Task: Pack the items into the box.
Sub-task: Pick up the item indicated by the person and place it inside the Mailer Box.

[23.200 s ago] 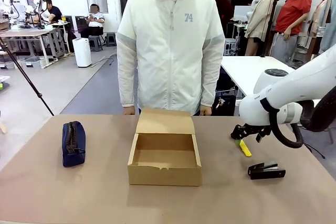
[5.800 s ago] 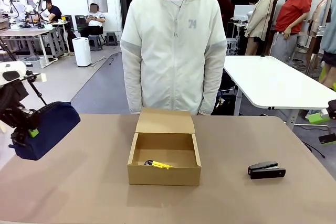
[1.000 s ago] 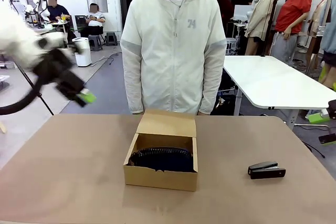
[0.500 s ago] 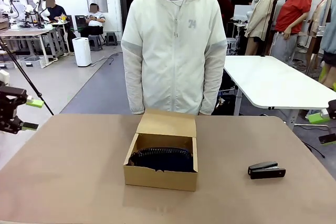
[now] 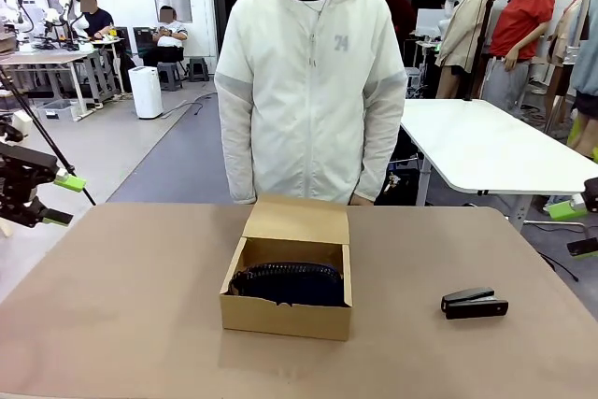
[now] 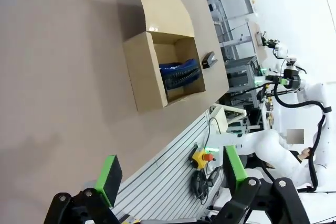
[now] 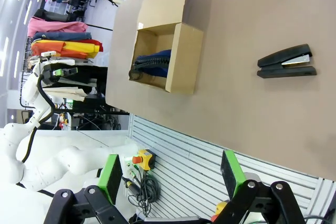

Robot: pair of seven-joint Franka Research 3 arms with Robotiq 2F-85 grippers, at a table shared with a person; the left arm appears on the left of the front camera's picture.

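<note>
We see the box (image 5: 285, 317) near the middle of the surface (image 5: 131, 324), its flap lid (image 5: 297, 221) tipped up and back toward the person (image 5: 304, 91) standing at the far edge. Wide bare stretches of surface lie to its left, to its right and in front of it. The navy pouch (image 5: 288, 284) lies inside the box with its long axis running side to side, nearly filling the width, its ridged zip facing up. The black stapler (image 5: 474, 303) rests on the surface well apart from the box, toward the right edge, with bare room all round it; its long axis also runs roughly left to right, parallel to the near edge. The left tool (image 5: 62, 201) hangs past the left edge of the surface, its jaws spread wide and holding nothing. The right tool (image 5: 575, 228) sits beyond the right edge, and its own wrist view shows its green pads (image 7: 231, 174) wide apart with nothing between them.
</note>
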